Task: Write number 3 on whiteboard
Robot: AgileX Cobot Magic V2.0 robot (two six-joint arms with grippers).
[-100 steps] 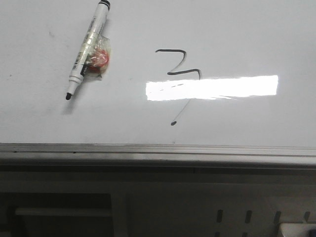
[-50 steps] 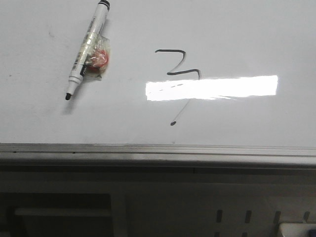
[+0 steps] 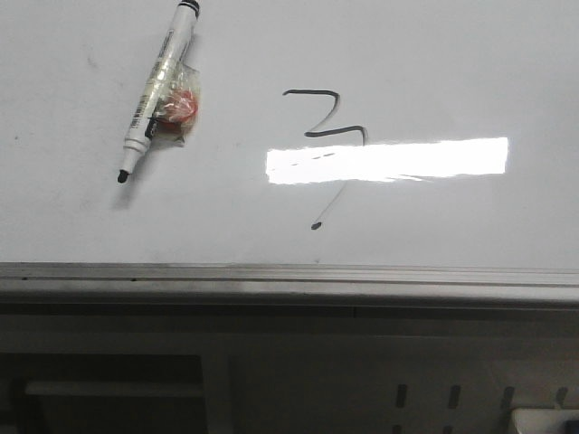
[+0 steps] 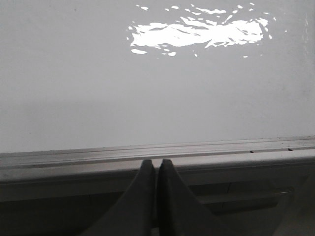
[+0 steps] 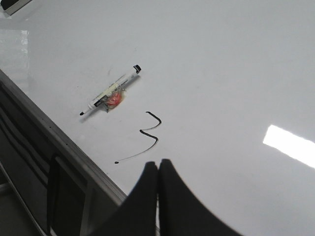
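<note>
Right claw [image 5: 158, 169] clenched empty, the number 3 [image 5: 150, 132] just ahead, marker [image 5: 111, 97] lying beyond; left claw [image 4: 157, 167] likewise clenched. You should retract without smudging the whiteboard [image 5: 236, 64].

The number 3 [image 5: 147, 137] is drawn on the whiteboard [image 5: 221, 59] just ahead of the right gripper [image 5: 158, 169], whose jaws are pressed together; its tail runs off toward the board's near edge. The marker [image 5: 110, 97] lies on the board beyond the 3, well apart from those jaws. The left gripper [image 4: 156, 167], jaws together, sits at the board's edge strip [image 4: 147, 152].
</note>
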